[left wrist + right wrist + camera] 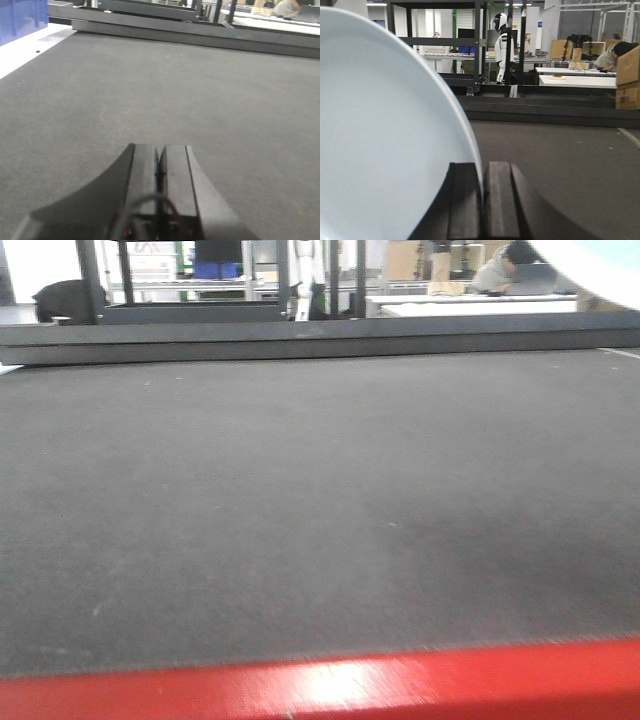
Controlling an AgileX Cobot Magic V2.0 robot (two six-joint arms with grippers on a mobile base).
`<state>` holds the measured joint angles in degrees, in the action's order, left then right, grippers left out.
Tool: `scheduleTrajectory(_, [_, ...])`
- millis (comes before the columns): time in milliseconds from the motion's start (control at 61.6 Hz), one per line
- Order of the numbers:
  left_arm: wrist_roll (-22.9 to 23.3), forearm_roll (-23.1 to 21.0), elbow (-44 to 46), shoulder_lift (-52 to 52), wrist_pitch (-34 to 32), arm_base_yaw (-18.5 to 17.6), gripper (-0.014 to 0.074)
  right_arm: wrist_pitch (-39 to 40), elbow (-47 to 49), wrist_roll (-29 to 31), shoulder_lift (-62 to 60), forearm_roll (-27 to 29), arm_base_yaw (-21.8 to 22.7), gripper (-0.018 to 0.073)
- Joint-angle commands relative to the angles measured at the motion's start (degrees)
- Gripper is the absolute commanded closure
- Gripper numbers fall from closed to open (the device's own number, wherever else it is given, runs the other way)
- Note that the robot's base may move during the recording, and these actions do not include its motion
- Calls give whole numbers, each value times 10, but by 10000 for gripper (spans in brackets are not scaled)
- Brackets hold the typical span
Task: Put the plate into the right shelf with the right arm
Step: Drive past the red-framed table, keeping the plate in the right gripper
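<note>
White glossy plate hangs on edge above the grey mat, its rim pinched thinly by the right gripper, so a quick swing may let it slip; the left gripper rests closed, empty, over the mat.

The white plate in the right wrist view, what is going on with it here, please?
The right claw is shut on the rim of the plate and holds it up above the grey table top. The left claw is shut with nothing in it, low over the same table top. The steel shelf does not show in these views, so the plate is not yet placed.
</note>
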<state>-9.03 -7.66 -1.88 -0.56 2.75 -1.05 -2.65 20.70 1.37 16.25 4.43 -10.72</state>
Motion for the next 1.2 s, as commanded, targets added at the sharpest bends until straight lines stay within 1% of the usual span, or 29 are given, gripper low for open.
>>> scheduleTrajectory(0, [4,-5,-6,-6,-52,-1,724,60,17,1,5,4,4,505])
scheduleTrajectory(1185, [4,-5,-6,-6,-52,-1,724,60,17,1,5,4,4,505])
